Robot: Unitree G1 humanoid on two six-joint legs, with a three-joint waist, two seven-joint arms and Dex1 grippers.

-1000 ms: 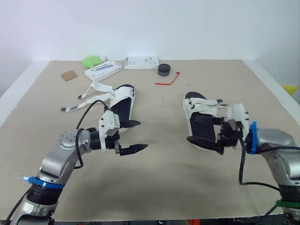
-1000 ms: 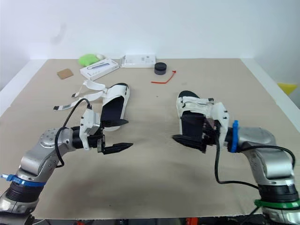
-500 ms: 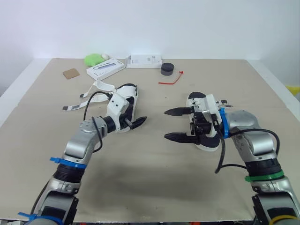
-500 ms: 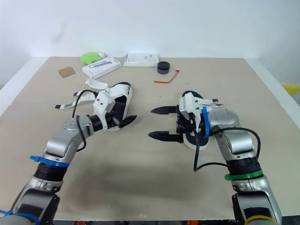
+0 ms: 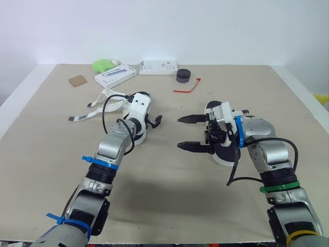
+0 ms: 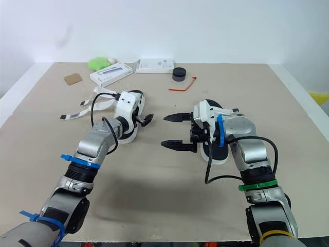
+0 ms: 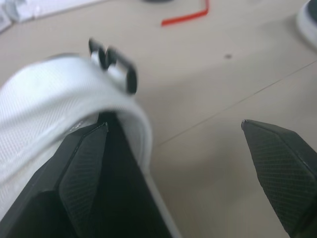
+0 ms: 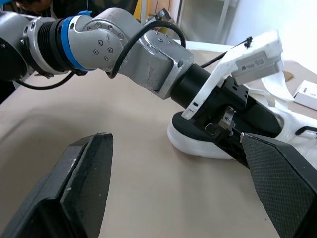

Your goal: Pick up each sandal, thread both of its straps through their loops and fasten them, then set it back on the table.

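Observation:
The left sandal, white with a black footbed, lies left of centre with its long white straps trailing loose on the table. My left gripper is open at its right side. In the left wrist view one finger rests on the footbed under the white band with the buckle, and the other finger is over the table. The right sandal lies right of centre, partly under my right wrist. My right gripper is open, pointing left towards the left sandal, and holds nothing.
Along the far edge lie a white box, a second white box, a black round puck, a red tie, a green object and a brown card. Bare table lies between the grippers and the front edge.
The left gripper moved forward from the table's front to the left sandal and put one finger inside it. The right gripper came off the right sandal's front and swung left, open.

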